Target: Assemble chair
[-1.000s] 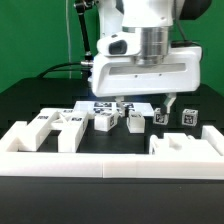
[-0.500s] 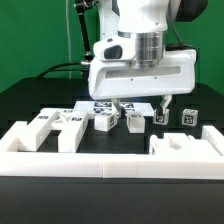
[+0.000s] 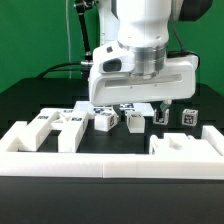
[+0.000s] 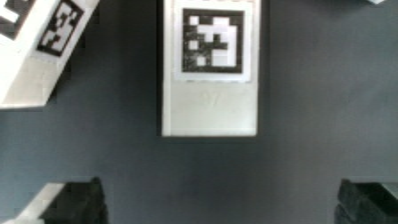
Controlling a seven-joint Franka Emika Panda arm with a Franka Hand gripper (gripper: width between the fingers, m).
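Observation:
The chair lies in loose white pieces with black-and-white tags on the black table. A row of small blocks and a larger flat piece sit in front of the arm in the exterior view. My gripper hangs open and empty just above this row. In the wrist view a long white tagged piece lies straight ahead of the gap between the two dark fingertips, which stand wide apart with only table between them. Another tagged piece shows at the edge.
A low white border wall runs along the front, with raised blocks at the exterior view's left and right. A small tagged block sits at the right. Cables hang behind the arm.
The arm's head has turned slightly. The pieces on the table have not moved.

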